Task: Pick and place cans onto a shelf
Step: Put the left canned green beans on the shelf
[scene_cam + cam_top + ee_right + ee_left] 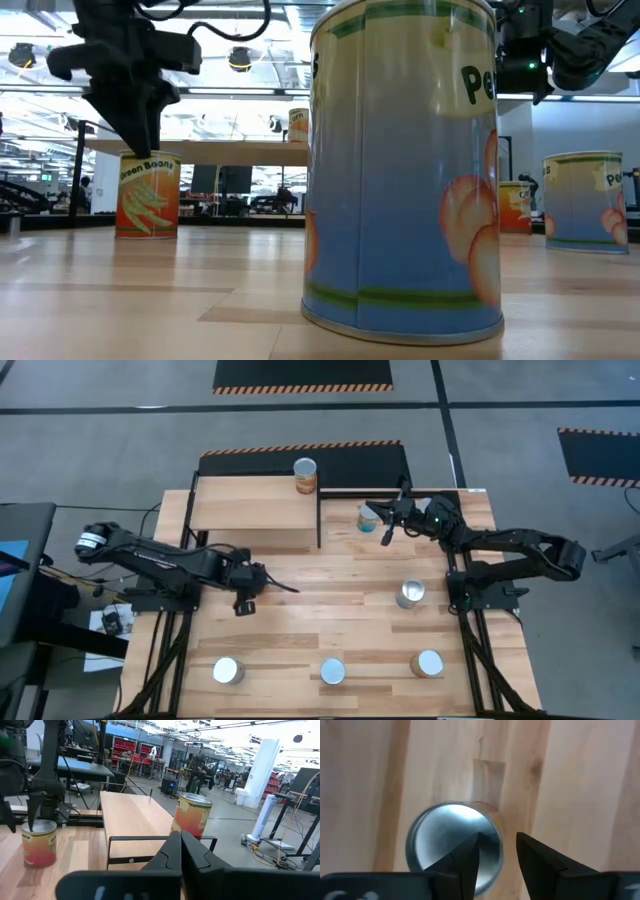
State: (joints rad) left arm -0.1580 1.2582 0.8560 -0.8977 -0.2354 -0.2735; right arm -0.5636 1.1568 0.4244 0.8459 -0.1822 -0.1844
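Observation:
The light-wood shelf [250,510] stands at the table's far left; one orange can [305,476] stands upright on its far right corner, and shows in the right wrist view [192,815]. My left gripper [247,588] points down, open, just above an orange green-beans can [148,195] standing on the table; its silver top [445,840] lies mostly under one finger. My right gripper [180,852] is shut and empty, raised beside the shelf's right end, next to a blue-labelled can [370,517] on the table.
Four more cans stand on the plank table: one at mid right [410,594] and three along the near edge [228,671], [332,672], [428,663]. The middle near can fills the low view [400,170]. The shelf's black frame [150,840] stands ahead of my right gripper.

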